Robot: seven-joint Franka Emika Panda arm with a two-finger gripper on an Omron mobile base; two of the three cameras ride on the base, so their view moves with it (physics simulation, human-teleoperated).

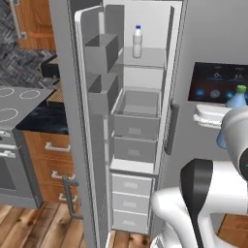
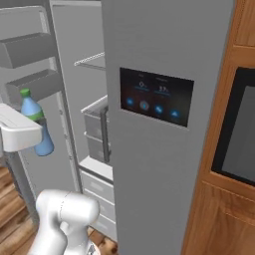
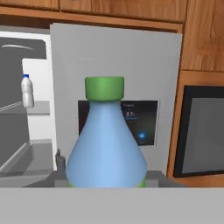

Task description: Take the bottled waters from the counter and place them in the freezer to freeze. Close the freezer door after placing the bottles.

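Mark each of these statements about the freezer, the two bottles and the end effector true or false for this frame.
1. The white bottle with the blue cap stands upright on the freezer's top shelf. True.
2. The freezer door is shut. False: it stands open, bins showing.
3. The end effector is shut on the green-capped bottle. True.
4. The green-capped bottle already sits in a grey drawer. False: it is held in front of the door with the blue-lit panel.

two bottled waters, freezer open

green-capped bluish bottle [image 3: 106, 144] upright between the fingers; white blue-capped bottle [image 1: 137, 42] stands on freezer [image 1: 140, 111] shelf, well beyond them.
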